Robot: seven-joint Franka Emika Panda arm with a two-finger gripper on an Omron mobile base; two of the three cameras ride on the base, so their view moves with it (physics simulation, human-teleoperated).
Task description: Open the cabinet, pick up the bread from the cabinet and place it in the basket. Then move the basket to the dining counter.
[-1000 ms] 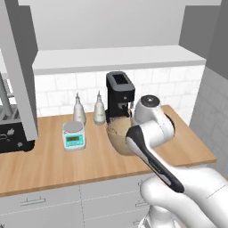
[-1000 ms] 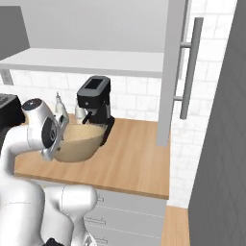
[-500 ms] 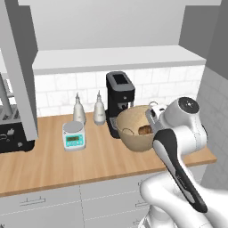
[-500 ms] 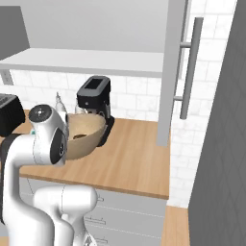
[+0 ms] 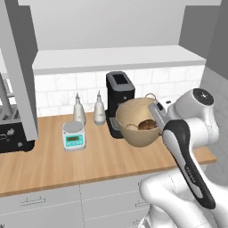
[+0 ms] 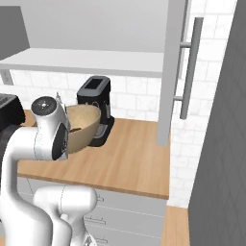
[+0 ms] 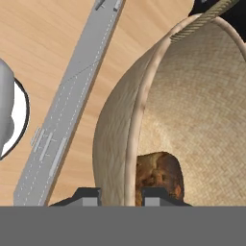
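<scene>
above the worktop [image 5: 89, 160], gripper [image 7: 129, 194] pinches basket [image 5: 138, 129] rim, bread [image 7: 161, 175] inside at 6 o'clock. carry step underway; next calls for driving to dining counter, keeping basket level.

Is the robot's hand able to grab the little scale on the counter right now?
Probably not. The hand is shut on the rim of the basket, lifted and tilted with the bread inside. The scale sits apart on the counter; the hand would have to set the basket down first.
</scene>
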